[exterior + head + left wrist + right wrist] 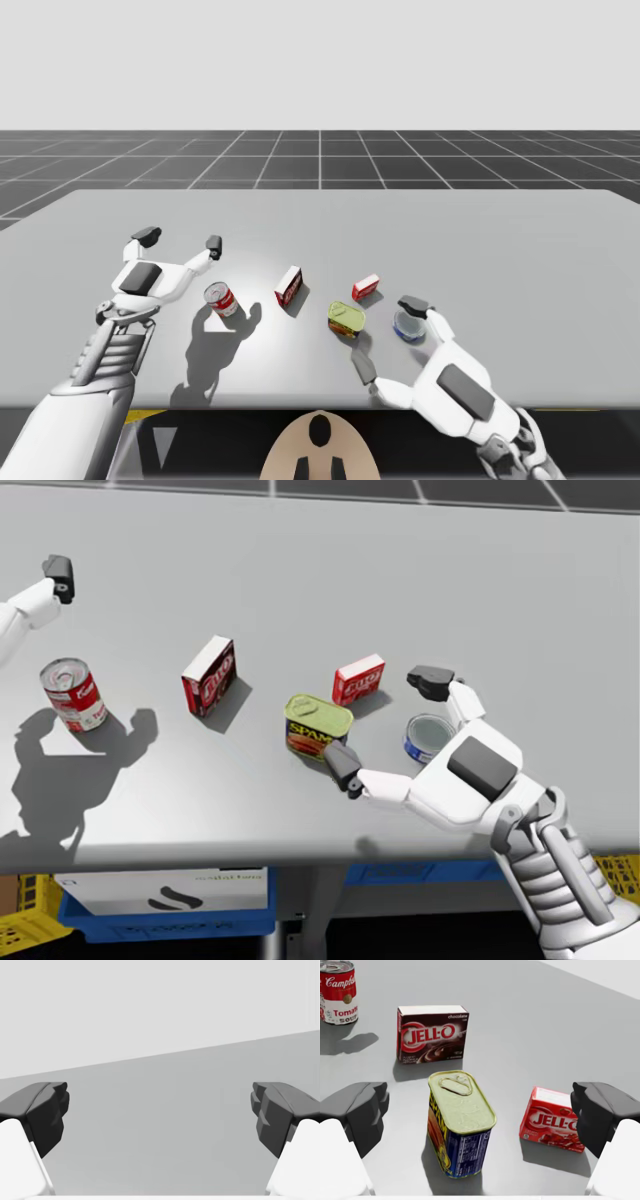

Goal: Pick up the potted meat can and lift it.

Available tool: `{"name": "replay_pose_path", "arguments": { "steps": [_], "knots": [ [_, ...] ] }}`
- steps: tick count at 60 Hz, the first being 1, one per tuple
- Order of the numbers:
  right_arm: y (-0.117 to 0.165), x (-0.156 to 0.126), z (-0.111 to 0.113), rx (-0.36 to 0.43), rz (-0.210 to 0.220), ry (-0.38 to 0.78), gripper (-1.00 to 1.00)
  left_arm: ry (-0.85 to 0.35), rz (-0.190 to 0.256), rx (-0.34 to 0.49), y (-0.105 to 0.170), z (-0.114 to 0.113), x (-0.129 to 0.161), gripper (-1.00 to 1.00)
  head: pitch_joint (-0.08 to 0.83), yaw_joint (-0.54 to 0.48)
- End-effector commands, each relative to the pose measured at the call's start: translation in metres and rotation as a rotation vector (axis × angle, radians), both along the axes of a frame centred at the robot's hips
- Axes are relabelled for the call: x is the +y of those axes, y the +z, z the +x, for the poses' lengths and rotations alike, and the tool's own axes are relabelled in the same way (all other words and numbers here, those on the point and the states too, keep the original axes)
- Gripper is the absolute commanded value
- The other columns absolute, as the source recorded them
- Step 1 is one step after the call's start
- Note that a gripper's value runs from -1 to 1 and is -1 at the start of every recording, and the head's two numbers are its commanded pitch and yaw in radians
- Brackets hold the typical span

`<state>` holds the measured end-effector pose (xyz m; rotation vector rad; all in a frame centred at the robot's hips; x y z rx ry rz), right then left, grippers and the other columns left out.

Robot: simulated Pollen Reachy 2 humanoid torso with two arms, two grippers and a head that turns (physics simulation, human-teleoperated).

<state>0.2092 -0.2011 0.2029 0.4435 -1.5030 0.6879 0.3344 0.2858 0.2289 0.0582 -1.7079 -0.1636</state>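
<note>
Potted meat can (461, 1122): rectangular, pale green lid with pull tab, blue and yellow sides. It stands upright on the grey table (480, 240), near the front edge, about mid-table. No contact with anything.

Right gripper (480, 1110): spread wide, holding nothing. In the right wrist view the can sits ahead of it, in the gap between the 2 fingers, with clear table on its left and the small red box on its right. In the head view the near fingertip (343, 767) is just beside the can's front corner and the far one sits past the small red box.

Neighbours:
- Small red box (552, 1120) is just beside the can, on the far-finger side, not touching.
- Dark brown and red box (431, 1034) is standing behind the can, near it.
- Red and white round can (338, 991) is upright, well apart, beyond the brown box.
- Low blue round can (428, 738) is under the right gripper's far finger, close to the palm.

Left gripper (180, 240): fingers wide apart, empty, hanging above bare table. In the high view it is just behind the red and white round can.
</note>
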Motion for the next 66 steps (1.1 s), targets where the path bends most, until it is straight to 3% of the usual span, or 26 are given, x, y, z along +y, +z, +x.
{"name": "replay_pose_path", "arguments": {
  "steps": [1,16,26,37,51,53,55,56,58,66],
  "knots": [
    [-0.03,0.011,0.002,0.048,-0.066,0.139,-1.0,0.003,0.005,0.003,-0.001,0.0,0.0,-1.0,0.744,-0.1],
    [-0.047,0.021,0.026,0.099,-0.09,0.141,-1.0,0.003,0.006,0.003,-0.001,-0.001,0.0,-1.0,0.746,-0.09],
    [-0.056,0.026,0.044,0.195,-0.068,0.157,-1.0,0.004,0.002,0.001,0.0,-0.001,0.001,-1.0,0.746,-0.09],
    [-0.06,0.035,0.059,0.225,-0.081,0.162,-1.0,0.005,0.001,-0.001,0.0,0.0,0.001,-1.0,0.748,-0.08],
    [-0.06,0.043,0.071,0.251,-0.062,0.182,-1.0,0.006,-0.001,-0.002,0.001,-0.001,0.002,-1.0,0.749,-0.08],
    [-0.06,0.043,0.07,0.242,-0.05,0.166,-0.81,0.006,-0.002,-0.002,0.001,-0.001,0.001,-1.0,0.749,-0.08],
    [-0.061,0.043,0.07,0.263,-0.03,0.164,0.4,0.006,-0.002,-0.002,0.001,-0.001,0.002,-1.0,0.749,-0.08],
    [-0.061,0.043,0.07,0.271,-0.029,0.171,0.88,0.007,-0.002,-0.002,0.001,-0.001,0.002,-1.0,0.749,-0.08],
    [-0.061,0.042,0.069,0.276,-0.026,0.173,0.98,0.007,-0.001,-0.002,0.001,-0.001,0.002,-1.0,0.748,-0.08],
    [-0.063,0.04,0.069,0.292,-0.032,0.19,1.0,0.006,0.001,-0.001,0.0,-0.001,0.001,-1.0,0.741,-0.08]
  ]
}}
